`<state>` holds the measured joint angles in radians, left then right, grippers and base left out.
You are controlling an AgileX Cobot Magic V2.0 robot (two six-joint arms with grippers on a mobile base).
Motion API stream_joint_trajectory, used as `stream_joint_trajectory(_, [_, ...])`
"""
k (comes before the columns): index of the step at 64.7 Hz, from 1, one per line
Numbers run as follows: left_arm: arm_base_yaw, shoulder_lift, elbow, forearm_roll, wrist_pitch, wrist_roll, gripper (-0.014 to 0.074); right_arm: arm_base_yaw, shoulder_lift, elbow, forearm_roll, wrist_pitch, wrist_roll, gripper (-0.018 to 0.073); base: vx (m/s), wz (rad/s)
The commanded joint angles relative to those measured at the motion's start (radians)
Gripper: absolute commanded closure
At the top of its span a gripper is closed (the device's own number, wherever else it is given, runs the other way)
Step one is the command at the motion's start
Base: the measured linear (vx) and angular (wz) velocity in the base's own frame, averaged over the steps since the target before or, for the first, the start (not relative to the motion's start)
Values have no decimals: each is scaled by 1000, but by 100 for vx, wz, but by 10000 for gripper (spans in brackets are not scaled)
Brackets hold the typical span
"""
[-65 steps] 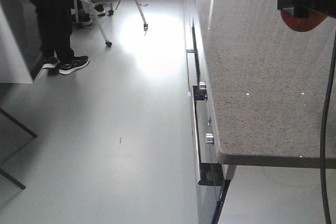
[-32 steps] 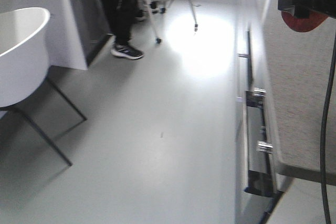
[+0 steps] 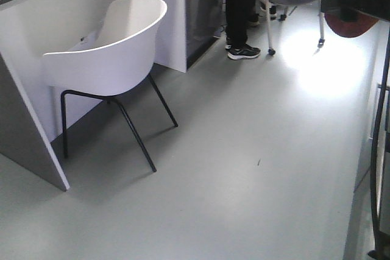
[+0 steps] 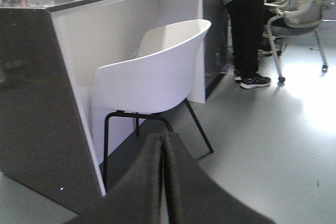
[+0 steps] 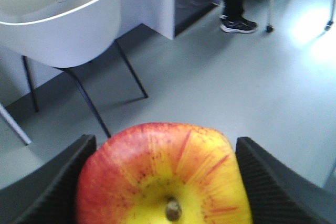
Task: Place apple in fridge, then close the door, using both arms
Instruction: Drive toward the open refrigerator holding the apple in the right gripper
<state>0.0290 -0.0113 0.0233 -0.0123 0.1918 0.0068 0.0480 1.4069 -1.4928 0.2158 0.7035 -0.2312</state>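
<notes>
Apple (image 5: 157, 156), stem toward the camera, sits clamped in the right gripper (image 5: 165, 187); the left gripper (image 4: 164, 177) is pressed closed and empty. No fridge is in view, so the grip should hold firm until one appears. Left to right: grey counter (image 4: 31, 87), white chair (image 3: 109, 47), bare floor (image 3: 244, 175), standing person (image 3: 241, 4).

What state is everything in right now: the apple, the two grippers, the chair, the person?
apple, held off the floor, stem end toward the wrist camera.
right gripper, shut on the apple.
left gripper, shut, holding nothing.
chair, upright, nobody in it, beside the counter.
person, standing.
</notes>
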Motion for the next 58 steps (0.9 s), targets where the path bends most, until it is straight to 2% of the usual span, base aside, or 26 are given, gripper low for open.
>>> stream_joint_trajectory(1, [-8, -15, -17, -10, -68, 0, 603, 1, -33, -30, 7, -78, -4, 389, -3, 49])
stream_joint_trajectory(58, [-8, -15, -17, -10, -68, 0, 603, 1, -33, -30, 7, -78, -4, 389, -2, 35])
